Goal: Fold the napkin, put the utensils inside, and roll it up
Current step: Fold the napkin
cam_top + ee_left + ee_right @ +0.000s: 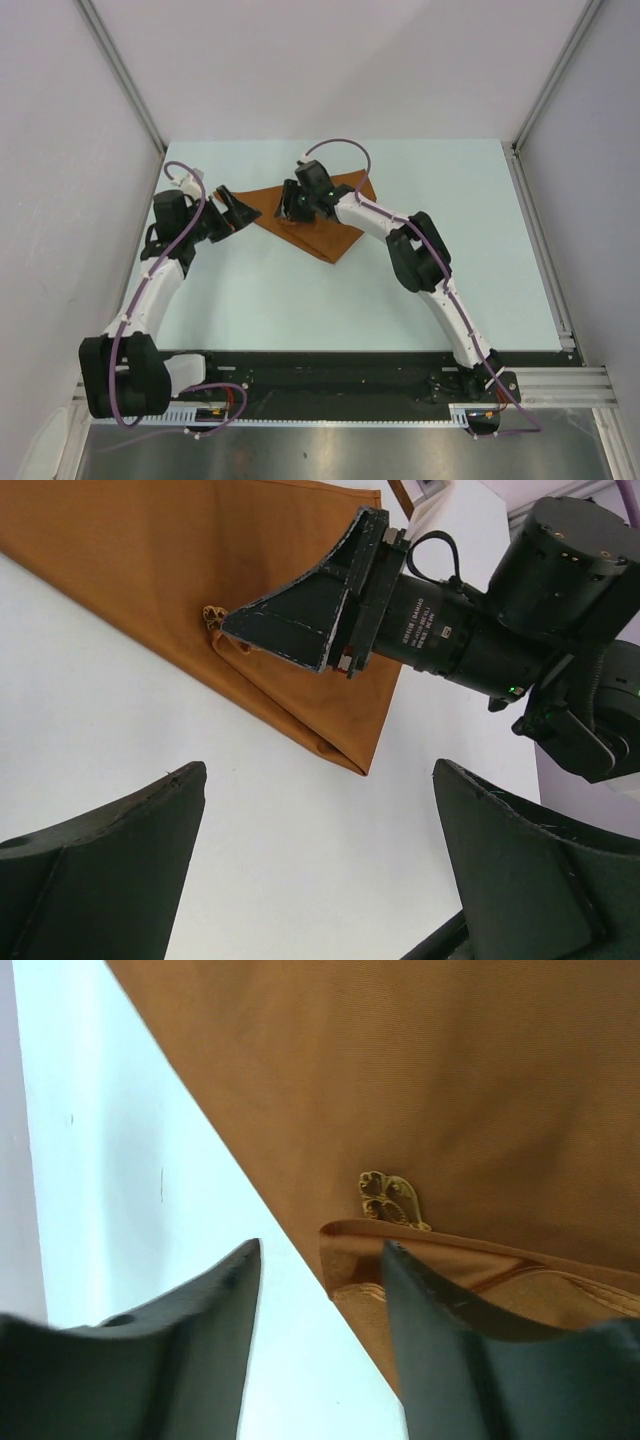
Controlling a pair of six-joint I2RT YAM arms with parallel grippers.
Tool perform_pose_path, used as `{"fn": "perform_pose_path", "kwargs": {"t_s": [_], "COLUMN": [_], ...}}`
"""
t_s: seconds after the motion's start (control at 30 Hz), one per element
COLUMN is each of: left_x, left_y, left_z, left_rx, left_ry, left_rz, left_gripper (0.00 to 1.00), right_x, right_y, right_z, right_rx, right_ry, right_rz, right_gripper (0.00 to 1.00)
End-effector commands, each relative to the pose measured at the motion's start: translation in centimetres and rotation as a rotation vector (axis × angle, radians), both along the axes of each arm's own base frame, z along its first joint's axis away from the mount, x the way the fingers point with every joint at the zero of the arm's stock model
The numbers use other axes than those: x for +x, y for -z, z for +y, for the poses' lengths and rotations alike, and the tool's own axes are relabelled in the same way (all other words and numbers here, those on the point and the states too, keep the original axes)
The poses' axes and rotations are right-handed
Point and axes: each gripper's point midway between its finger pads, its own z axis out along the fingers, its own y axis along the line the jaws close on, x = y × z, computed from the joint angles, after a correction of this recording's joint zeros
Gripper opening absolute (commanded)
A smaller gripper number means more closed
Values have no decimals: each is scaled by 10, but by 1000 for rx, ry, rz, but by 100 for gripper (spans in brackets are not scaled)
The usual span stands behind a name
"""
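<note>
The rust-orange napkin (330,228) lies folded into a triangle at the back middle of the table. It also shows in the left wrist view (180,560) and the right wrist view (430,1070). Only the fork's ornate gold handle end (390,1200) pokes out from under a folded flap; it also shows in the left wrist view (213,615). My right gripper (320,1255) is open, low at the napkin's left edge, one finger (440,1330) over the flap, the other over bare table. My left gripper (320,780) is open and empty over the table, just left of the napkin.
The pale table (300,300) is bounded by white walls at left, back and right. A black rail (330,375) runs along the near edge by the arm bases. The right arm's wrist (470,630) reaches across the napkin in the left wrist view.
</note>
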Motion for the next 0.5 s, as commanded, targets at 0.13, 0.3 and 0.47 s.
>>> {"fn": "perform_pose_path", "kwargs": {"t_s": [0.13,0.3,0.47], "left_x": [11,21,33], "left_y": [14,31,50], "left_z": [17,33,42], "left_rx": [-8,9,-33], "left_ry": [-69,-157,-244], "left_rz": [11,58,104], "left_gripper": [100,99,100], "right_x": [-5,-12,-19], "right_y": [-97,-138,-198], "right_z": [11,-21,-82], "right_rx": [123,133,145], "right_ry": [-105,-99,-28], "right_rz": [-171,-250,-369], "right_gripper": [73,75,77]}}
